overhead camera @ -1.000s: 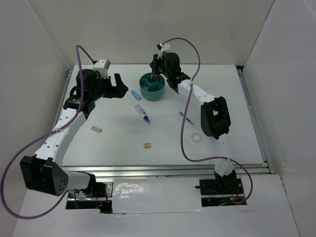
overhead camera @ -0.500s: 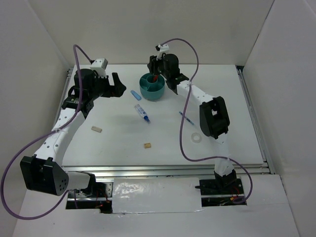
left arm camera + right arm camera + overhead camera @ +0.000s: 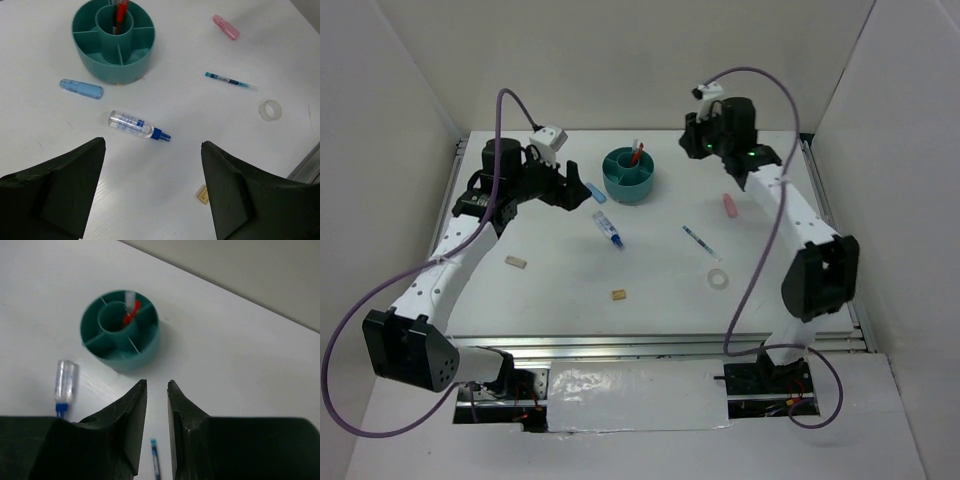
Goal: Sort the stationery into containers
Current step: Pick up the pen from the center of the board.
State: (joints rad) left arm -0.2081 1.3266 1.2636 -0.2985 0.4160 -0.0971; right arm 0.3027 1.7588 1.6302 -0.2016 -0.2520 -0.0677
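The round teal organiser (image 3: 630, 176) stands at the back middle with a red pen (image 3: 637, 153) upright in its central cup. My left gripper (image 3: 576, 190) is open and empty, hovering just left of the light blue eraser (image 3: 595, 192). In the left wrist view the open gripper (image 3: 153, 146) looks down on the organiser (image 3: 113, 47), the light blue eraser (image 3: 81, 88) and a clear blue-capped bottle (image 3: 139, 125). My right gripper (image 3: 692, 143) is right of the organiser, empty, its jaws only narrowly apart (image 3: 157, 384). A pink eraser (image 3: 729, 205) lies below it.
A thin blue pen (image 3: 698, 240), a clear tape ring (image 3: 719, 279) and two tan blocks (image 3: 516, 262) (image 3: 619, 295) lie on the white table. White walls enclose the table at the back and both sides.
My right arm has swung from over the organiser to its right, leaving the red pen in the central cup and uncovering the pink eraser. My left gripper moved right toward the light blue eraser.
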